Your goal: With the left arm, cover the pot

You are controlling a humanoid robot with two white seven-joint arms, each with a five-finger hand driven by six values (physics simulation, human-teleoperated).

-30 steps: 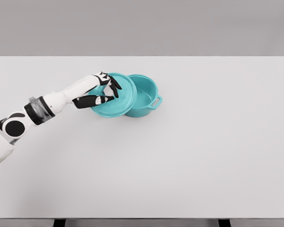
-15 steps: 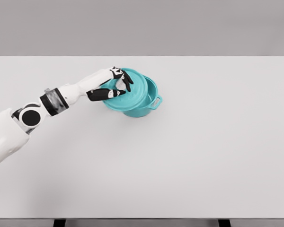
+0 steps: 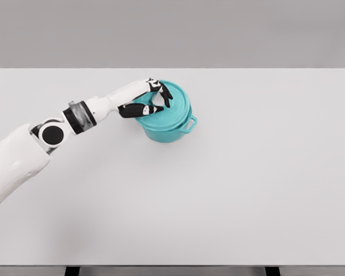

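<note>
Now the left hand (image 3: pixel 151 99) reaches over the teal pot (image 3: pixel 171 127) from the left, and its fingers (image 3: pixel 161 96) are closed around the knob of the teal lid (image 3: pixel 169 109). This lid lies over the pot's opening — whether fully seated I cannot tell. One side handle (image 3: pixel 191 123) shows at the right, above the white surface (image 3: pixel 247 190).
</note>
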